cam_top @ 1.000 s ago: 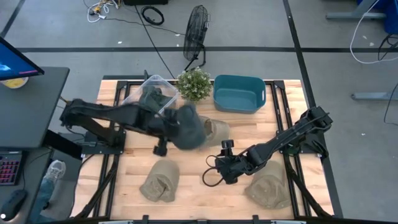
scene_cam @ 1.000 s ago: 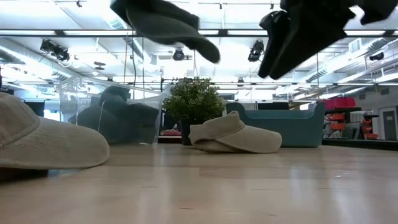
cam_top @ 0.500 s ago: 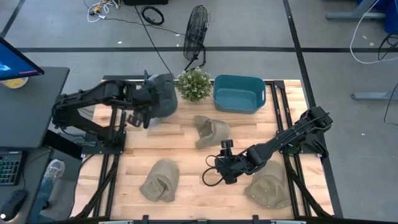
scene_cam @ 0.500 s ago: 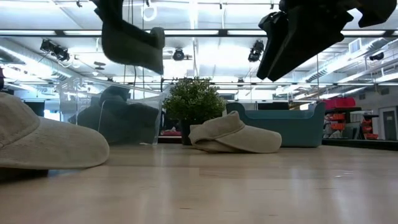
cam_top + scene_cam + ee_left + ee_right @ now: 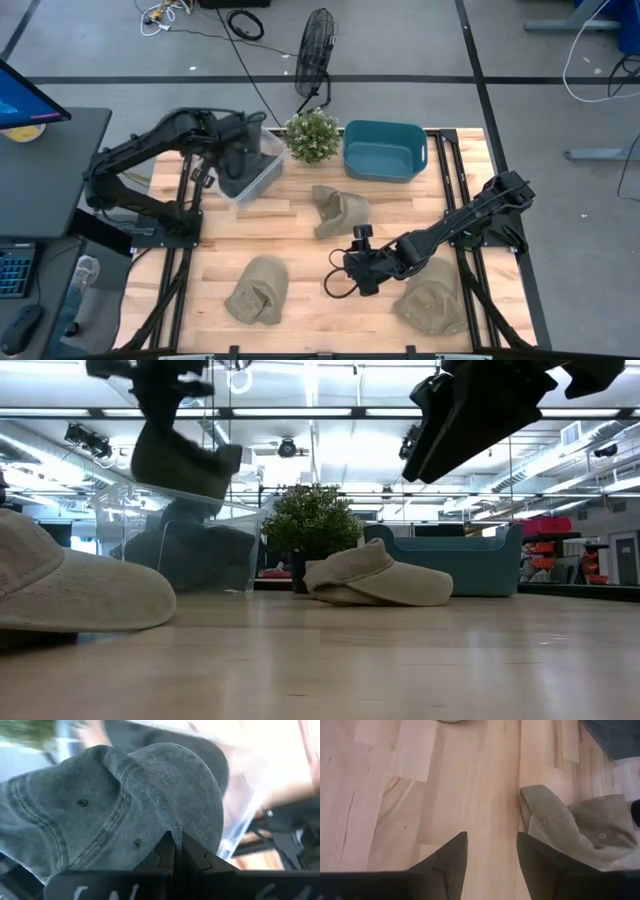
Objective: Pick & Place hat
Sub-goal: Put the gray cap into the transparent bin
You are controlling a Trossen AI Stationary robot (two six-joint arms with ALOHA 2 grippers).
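A dark grey-blue cap (image 5: 125, 805) hangs from my left gripper (image 5: 175, 849), which is shut on it above the clear plastic bin (image 5: 265, 175) at the table's far left. In the low view the cap (image 5: 180, 460) hangs just over the bin (image 5: 130, 525), where another dark cap (image 5: 195, 550) lies. My right gripper (image 5: 491, 851) is open and hovers over bare wood near the table's middle (image 5: 345, 278), touching nothing. A khaki cap (image 5: 575, 832) lies on the table just beyond its fingers. My left gripper pinches the cap's crown cloth (image 5: 167, 827) between its two shut fingers, coming at it from above. The cap is lifted clear and hangs below the fingers (image 5: 165, 405), its lower part level with the clear bin's rim. How many layers are pinched does not show.
Three khaki caps rest on the table: mid-table (image 5: 340, 210), near left (image 5: 258, 290) and near right (image 5: 435, 300). A teal bin (image 5: 385, 150) and a potted plant (image 5: 312, 135) stand along the far edge. A fan (image 5: 315, 50) stands on the floor beyond.
My left gripper has carried the dark cap from over the table's middle toward the far left, and it now hangs above the clear bin. It has stayed shut on the cap.
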